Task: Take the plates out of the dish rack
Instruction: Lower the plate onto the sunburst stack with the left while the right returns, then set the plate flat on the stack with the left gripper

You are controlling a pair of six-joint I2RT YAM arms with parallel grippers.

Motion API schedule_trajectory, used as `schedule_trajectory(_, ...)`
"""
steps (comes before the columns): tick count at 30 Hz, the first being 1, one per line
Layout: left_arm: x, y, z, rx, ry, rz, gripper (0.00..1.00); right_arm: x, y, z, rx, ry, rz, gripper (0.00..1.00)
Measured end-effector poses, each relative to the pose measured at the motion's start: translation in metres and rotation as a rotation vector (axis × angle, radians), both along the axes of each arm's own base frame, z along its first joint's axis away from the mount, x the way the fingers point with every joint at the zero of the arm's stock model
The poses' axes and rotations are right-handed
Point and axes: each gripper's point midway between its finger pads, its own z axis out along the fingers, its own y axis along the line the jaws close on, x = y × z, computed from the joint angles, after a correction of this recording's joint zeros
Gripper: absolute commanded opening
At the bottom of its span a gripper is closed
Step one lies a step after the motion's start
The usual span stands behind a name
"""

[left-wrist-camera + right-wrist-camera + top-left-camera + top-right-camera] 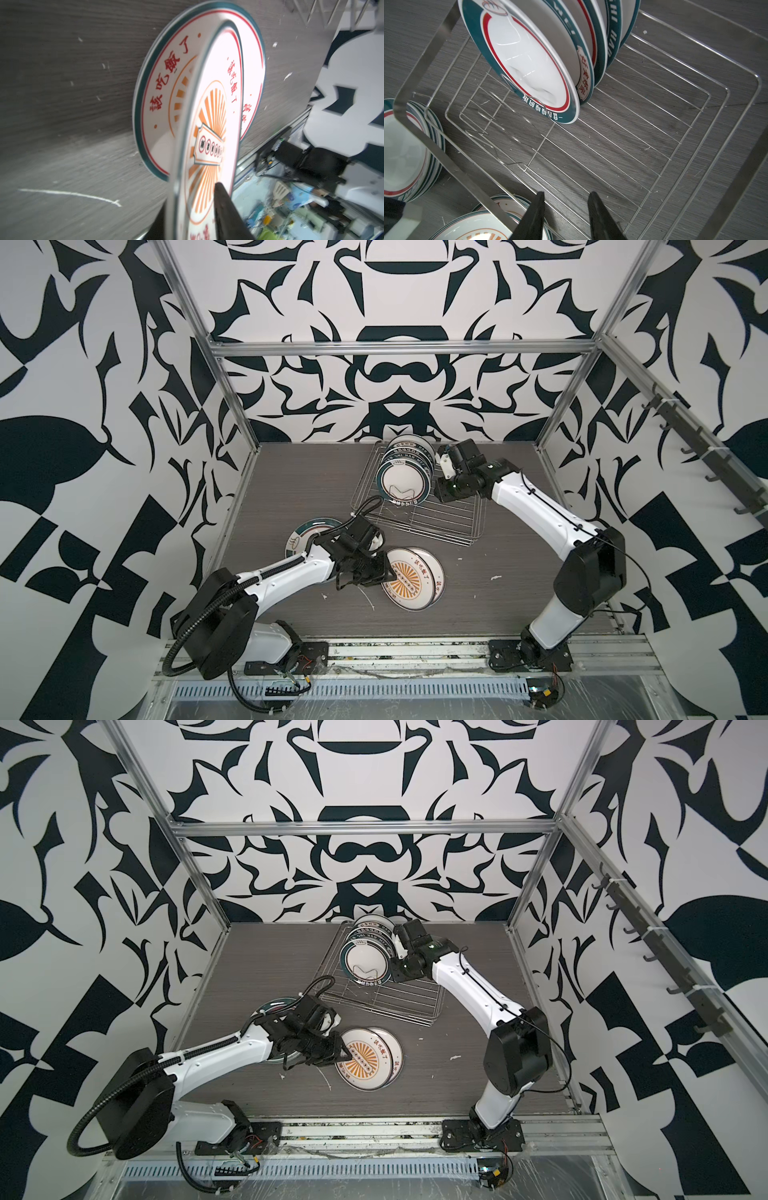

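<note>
Black-and-white patterned walls (104, 344) boxed in the grey tabletop (523, 593). Between the left jaws ran the rim of a sunburst plate (209, 116), tilted over a second sunburst plate (164, 83) that lay flat near the front middle. They had pinched the rim and were opening to let it go. The right jaws stood apart and empty over the dish rack (446, 524) at the back, just beside the plates (529, 62) standing upright in its far end. A teal-rimmed stack (305, 533) lay on the tabletop left of the rack.

The step in hand looked like laying this plate on its pile. Next, the left jaws would need to finish freeing the rim and back away without dragging it. The right jaws would need to close on the nearest upright rim and lift it clear of the prongs (492, 124).
</note>
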Motion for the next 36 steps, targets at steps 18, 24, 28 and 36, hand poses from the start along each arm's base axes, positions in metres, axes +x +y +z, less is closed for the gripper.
schedule_trajectory(18, 0.016, 0.013, -0.005, 0.176, 0.001, 0.031, 0.56, -0.003, 0.009, -0.01, -0.032, 0.022, 0.062, 0.41)
schedule_trajectory(24, 0.019, 0.013, -0.009, 0.209, 0.004, 0.023, 0.58, -0.003, 0.008, -0.01, -0.039, 0.019, 0.06, 0.41)
schedule_trajectory(28, 0.022, 0.011, -0.01, 0.215, 0.003, 0.012, 0.58, -0.003, 0.007, -0.011, -0.044, 0.018, 0.059, 0.41)
schedule_trajectory(36, 0.024, 0.01, -0.007, 0.219, -0.004, 0.007, 0.59, -0.005, 0.01, -0.011, -0.041, 0.02, 0.091, 0.4)
